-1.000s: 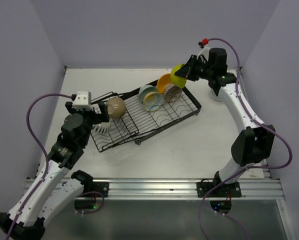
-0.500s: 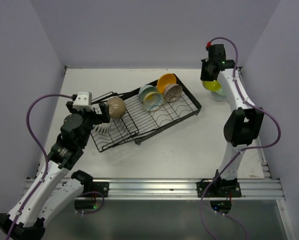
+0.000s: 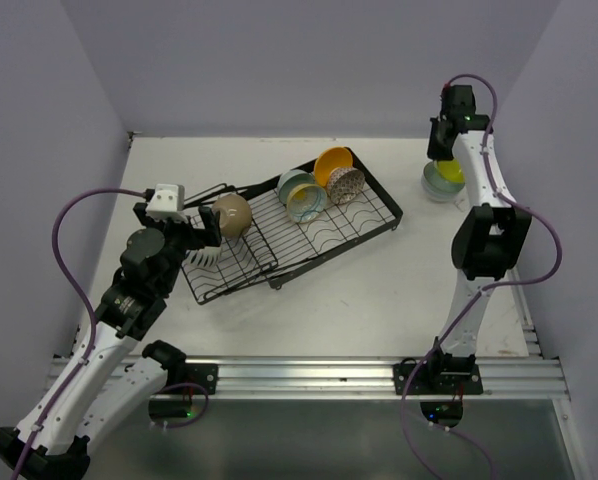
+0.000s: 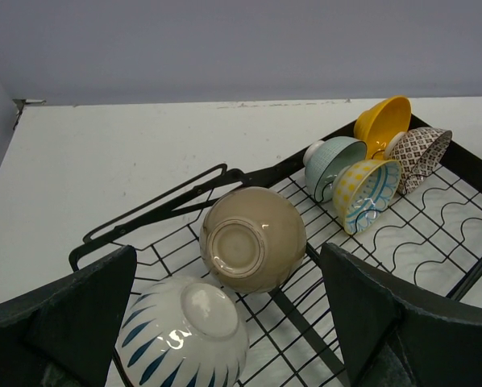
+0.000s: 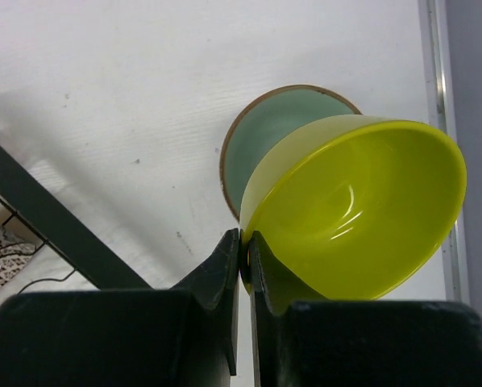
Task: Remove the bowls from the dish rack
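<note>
The black wire dish rack (image 3: 351, 232) lies slantwise mid-table. It holds a beige bowl (image 3: 232, 215), a ribbed white bowl (image 3: 201, 256), a teal bowl (image 3: 301, 193), an orange-yellow bowl (image 3: 332, 163) and a brown-speckled bowl (image 3: 347, 185). My left gripper (image 3: 194, 235) is open, its fingers short of the beige bowl (image 4: 253, 238) and white bowl (image 4: 184, 330), not touching. My right gripper (image 5: 243, 238) is shut on the rim of the lime-yellow bowl (image 5: 362, 218). It holds the bowl tilted over a pale teal-green bowl (image 5: 273, 129) on the table at the far right (image 3: 437, 186).
The side walls stand close to the table on both sides. A metal rail (image 3: 309, 378) runs along the near edge. The rack's corner bar (image 5: 56, 234) shows left of the right gripper.
My right gripper has carried the lime-yellow bowl from above the rack's far end rightwards to over the teal-green bowl. The left arm has not moved.
</note>
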Robot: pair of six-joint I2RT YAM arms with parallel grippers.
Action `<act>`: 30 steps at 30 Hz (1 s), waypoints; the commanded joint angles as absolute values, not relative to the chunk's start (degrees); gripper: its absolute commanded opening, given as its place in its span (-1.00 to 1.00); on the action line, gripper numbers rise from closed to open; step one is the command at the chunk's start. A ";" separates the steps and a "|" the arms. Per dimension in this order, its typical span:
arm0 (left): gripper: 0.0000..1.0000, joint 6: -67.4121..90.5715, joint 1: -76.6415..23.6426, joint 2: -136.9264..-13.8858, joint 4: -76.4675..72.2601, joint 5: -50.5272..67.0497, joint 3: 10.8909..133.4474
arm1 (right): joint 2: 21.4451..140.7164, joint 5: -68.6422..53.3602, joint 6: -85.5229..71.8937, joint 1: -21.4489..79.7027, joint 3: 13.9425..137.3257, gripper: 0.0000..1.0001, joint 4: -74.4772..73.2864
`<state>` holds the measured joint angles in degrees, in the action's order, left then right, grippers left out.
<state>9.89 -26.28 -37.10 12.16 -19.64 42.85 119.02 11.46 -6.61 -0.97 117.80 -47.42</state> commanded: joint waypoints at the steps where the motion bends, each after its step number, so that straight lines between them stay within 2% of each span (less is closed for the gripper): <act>1: 1.00 10.64 -26.54 -36.83 11.34 -18.90 44.65 | 120.84 11.87 -5.18 -2.11 122.60 -1.00 -48.43; 14: 1.00 10.72 -26.54 -37.09 11.43 -18.63 44.74 | 129.90 10.46 -4.13 -2.37 132.27 -1.00 -53.25; 30: 1.00 10.72 -26.54 -37.00 11.34 -18.46 44.74 | 131.57 9.32 -1.41 -2.29 132.63 -1.00 -56.95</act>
